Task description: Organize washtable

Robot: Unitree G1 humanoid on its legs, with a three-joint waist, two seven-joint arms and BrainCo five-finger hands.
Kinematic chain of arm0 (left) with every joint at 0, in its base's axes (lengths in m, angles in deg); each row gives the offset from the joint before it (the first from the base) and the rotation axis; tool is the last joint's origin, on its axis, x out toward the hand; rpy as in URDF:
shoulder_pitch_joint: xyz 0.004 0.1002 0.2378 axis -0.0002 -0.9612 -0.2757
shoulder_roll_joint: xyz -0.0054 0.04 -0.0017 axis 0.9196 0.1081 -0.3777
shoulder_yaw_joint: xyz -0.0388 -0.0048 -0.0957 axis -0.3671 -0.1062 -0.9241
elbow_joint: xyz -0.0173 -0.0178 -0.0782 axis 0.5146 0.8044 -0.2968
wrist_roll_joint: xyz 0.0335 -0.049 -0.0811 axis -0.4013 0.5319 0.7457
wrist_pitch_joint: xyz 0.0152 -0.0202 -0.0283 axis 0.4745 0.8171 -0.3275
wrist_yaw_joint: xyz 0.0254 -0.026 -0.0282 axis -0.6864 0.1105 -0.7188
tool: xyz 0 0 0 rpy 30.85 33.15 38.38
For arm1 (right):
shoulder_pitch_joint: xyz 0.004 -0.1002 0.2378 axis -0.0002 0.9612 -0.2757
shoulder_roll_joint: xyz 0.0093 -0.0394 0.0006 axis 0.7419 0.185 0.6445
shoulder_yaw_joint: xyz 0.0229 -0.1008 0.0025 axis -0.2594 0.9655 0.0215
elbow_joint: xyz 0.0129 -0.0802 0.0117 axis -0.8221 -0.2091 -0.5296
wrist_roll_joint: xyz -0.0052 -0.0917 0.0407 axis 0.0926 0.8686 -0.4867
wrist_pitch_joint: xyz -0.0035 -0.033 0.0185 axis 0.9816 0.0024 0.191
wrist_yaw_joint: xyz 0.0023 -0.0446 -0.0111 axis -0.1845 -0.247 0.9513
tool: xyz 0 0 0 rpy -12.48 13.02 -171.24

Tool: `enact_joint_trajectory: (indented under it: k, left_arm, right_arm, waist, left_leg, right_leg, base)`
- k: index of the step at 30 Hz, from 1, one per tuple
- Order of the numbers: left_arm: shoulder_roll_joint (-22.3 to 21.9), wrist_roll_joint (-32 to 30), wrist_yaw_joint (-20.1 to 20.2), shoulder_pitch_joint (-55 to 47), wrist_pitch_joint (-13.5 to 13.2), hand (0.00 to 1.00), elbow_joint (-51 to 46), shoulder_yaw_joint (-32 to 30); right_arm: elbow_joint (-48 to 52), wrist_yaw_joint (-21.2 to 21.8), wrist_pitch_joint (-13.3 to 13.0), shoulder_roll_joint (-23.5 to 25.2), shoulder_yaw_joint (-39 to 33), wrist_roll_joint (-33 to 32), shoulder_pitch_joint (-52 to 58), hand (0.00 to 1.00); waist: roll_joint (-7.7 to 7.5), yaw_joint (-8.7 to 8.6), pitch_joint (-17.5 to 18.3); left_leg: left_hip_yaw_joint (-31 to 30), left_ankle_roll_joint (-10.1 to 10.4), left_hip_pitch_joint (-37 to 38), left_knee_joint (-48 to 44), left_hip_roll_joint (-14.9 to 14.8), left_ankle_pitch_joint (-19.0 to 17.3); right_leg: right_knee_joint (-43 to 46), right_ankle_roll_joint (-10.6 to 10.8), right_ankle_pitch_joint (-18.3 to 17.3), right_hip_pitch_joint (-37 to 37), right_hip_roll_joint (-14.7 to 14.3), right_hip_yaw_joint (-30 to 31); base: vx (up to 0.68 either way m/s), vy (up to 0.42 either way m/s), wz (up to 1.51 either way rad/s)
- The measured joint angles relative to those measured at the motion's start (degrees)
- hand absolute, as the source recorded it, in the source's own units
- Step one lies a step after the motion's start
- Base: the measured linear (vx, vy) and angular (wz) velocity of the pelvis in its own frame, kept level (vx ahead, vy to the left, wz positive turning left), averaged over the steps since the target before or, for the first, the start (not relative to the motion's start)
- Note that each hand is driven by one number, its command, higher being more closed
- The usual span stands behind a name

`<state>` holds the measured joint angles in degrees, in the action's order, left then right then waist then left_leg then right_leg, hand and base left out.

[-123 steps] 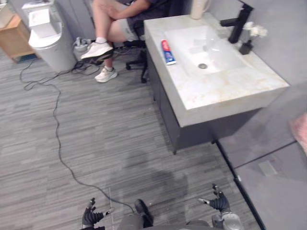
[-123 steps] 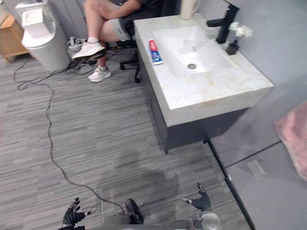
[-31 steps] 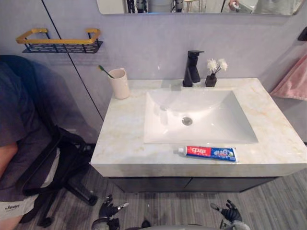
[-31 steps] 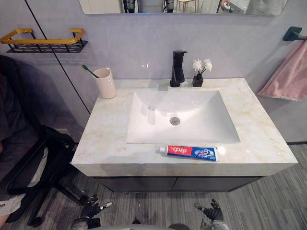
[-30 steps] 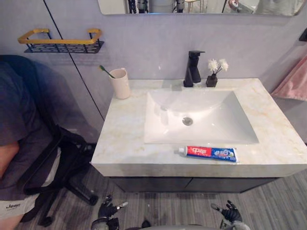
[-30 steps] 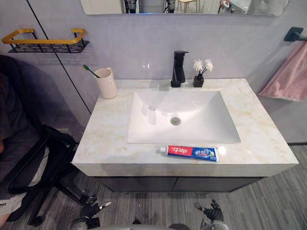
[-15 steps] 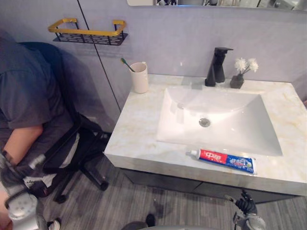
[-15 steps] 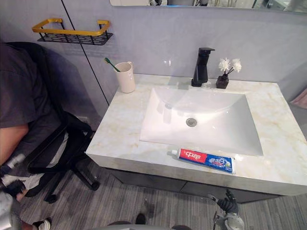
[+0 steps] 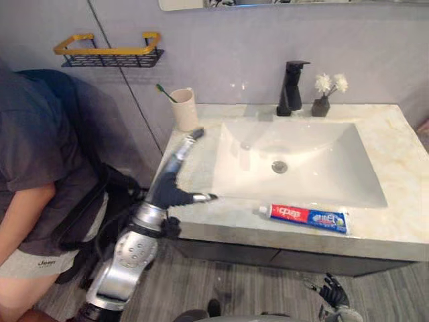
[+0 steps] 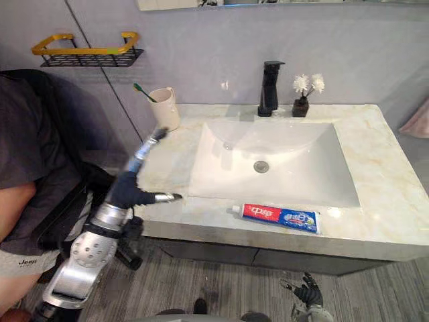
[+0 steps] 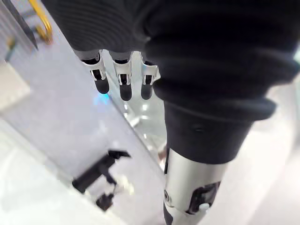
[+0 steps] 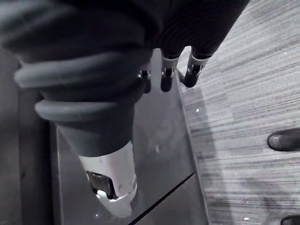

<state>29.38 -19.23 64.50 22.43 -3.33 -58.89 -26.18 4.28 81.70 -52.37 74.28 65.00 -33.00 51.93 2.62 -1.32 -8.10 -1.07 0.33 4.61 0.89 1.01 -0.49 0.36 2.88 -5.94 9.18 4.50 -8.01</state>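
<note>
A red and blue toothpaste tube (image 9: 308, 217) lies along the front edge of the marble washtable (image 9: 403, 155), in front of the white basin (image 9: 301, 164). At the back left corner stands a beige cup (image 9: 184, 109) holding a green toothbrush (image 9: 163, 92). My left hand (image 9: 169, 192) is raised over the counter's left front part, open, its straight fingers (image 10: 155, 138) reaching toward the cup and holding nothing. Below counter height, in front of the cabinet, my right hand (image 9: 333, 294) hangs open and holds nothing.
A black faucet (image 9: 291, 87) and a small dark vase of white flowers (image 9: 328, 94) stand behind the basin. A gold-railed black shelf (image 9: 108, 51) hangs on the wall at left. A person (image 9: 30, 174) sits on a black chair (image 9: 90, 208) close beside the counter.
My left arm has risen from low at the left up over the counter's left front corner. The camera has shifted slightly. The toothpaste, the cup and my right hand stay put.
</note>
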Motion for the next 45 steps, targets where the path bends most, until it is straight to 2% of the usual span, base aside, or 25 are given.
enact_joint_trajectory:
  k: [3, 6, 11, 14, 20, 22, 24, 40, 41, 45]
  left_arm:
    - [-0.66, -2.7, 1.06, 3.16, 0.21, 0.0, 5.65, 4.44]
    - [-2.39, -5.54, 1.98, 6.39, 1.25, 0.0, 11.73, 7.87]
    - [-5.39, -9.33, 2.13, 9.77, 3.26, 0.0, 17.97, 10.78]
    - [-6.63, -11.6, 1.64, 12.03, 3.78, 0.0, 21.45, 11.6]
    - [-8.69, -14.05, 1.32, 14.8, 4.82, 0.0, 26.03, 15.06]
    - [-9.67, -14.88, 1.31, 15.49, 5.2, 0.0, 27.52, 15.4]
    - [-10.03, -15.24, 0.67, 15.58, 5.71, 0.0, 27.85, 15.57]
    - [-15.54, -18.84, -3.62, 23.7, 7.19, 0.0, 36.4, 17.9]
    - [-16.05, -19.86, -3.67, 24.68, 7.17, 1.0, 37.4, 18.51]
    - [-16.34, -23.4, -3.05, 26.67, 6.85, 1.0, 40.78, 21.1]
  right_arm:
    - [0.0, -0.05, 0.0, -0.04, 0.33, 0.0, -0.33, 0.0]
    - [0.0, -0.03, 0.0, -0.18, 2.22, 0.01, -0.37, 0.0]
    - [0.0, 0.0, 0.01, 0.07, 2.41, 0.01, -0.98, 0.0]
    - [0.0, -0.07, 0.02, 0.08, 3.22, -0.01, -1.65, 0.0]
    - [0.0, -0.19, 0.06, 0.8, 3.46, -0.04, -1.6, 0.0]
    - [-0.2, -0.22, 0.07, 0.86, 3.46, -0.04, -1.55, 0.0]
    - [-1.17, -0.35, 0.11, 1.01, 3.38, -0.05, -1.88, 0.0]
    - [-1.7, -1.51, 0.13, 1.94, 3.27, -0.14, -2.5, 0.0]
    - [-1.76, -1.52, 0.14, 1.94, 3.27, -0.15, -2.64, 0.0]
    - [-1.76, -1.58, 0.13, 1.86, 3.26, -0.18, -3.41, 0.0]
  waist:
    - [-0.01, -1.16, 0.0]
    - [-0.02, -1.48, -0.01]
    - [-0.07, -1.76, -0.04]
    - [-0.14, -2.57, -0.08]
    - [-0.19, -3.15, -0.12]
    - [-0.22, -3.35, -0.15]
    - [-0.26, -4.26, -0.19]
    - [-0.38, -4.7, -2.24]
    - [-0.4, -4.89, -2.25]
    - [-0.38, -5.72, -2.45]
  left_leg:
    - [0.51, 0.02, -0.1, 0.1, -0.35, 0.02]
    - [1.21, 0.02, 0.1, 0.23, -0.5, 0.02]
    - [1.34, 0.02, 0.13, 0.4, -0.5, 0.02]
    - [1.46, 0.02, 0.12, 0.47, -0.47, 0.04]
    - [1.8, 0.06, 0.12, 0.62, -0.43, 0.08]
    - [1.8, 0.1, 0.13, 0.67, -0.43, 0.11]
    - [1.73, 0.23, 0.18, 0.85, -0.42, 0.21]
    - [1.53, 0.43, 0.89, 1.3, -0.42, 0.32]
    - [1.55, 0.43, 0.9, 1.37, -0.43, 0.32]
    - [2.82, 0.49, 1.69, 2.3, -0.55, 0.34]
  right_leg:
    - [0.05, -0.09, 0.17, -0.49, -0.29, 0.38]
    - [-0.09, -0.04, 0.25, -0.62, -0.4, 0.62]
    - [-0.73, 0.32, 0.72, -0.54, -0.38, 0.85]
    - [-1.66, 0.43, 1.43, -0.3, -0.36, 0.89]
    - [-1.88, 0.4, 1.6, -0.38, -0.31, 1.2]
    - [-1.9, 0.4, 1.61, -0.39, -0.31, 1.19]
    - [-1.98, 0.42, 1.63, -0.37, -0.3, 1.11]
    - [-2.48, 0.46, 1.66, 0.52, -0.28, 0.74]
    - [-2.51, 0.46, 1.66, 0.51, -0.29, 0.75]
    - [-2.64, 0.46, 1.66, 0.43, -0.37, 1.83]
  base:
    - [-0.02, -0.034, -0.12]
    - [-0.01, -0.026, -0.06]
    - [-0.01, -0.008, -0.02]
    - [-0.02, -0.01, -0.05]
    - [-0.01, -0.003, -0.02]
    - [0.0, 0.0, 0.0]
    - [0.0, 0.0, 0.0]
    - [0.0, -0.003, 0.0]
    - [0.0, 0.0, 0.0]
    - [0.0, -0.013, -0.1]
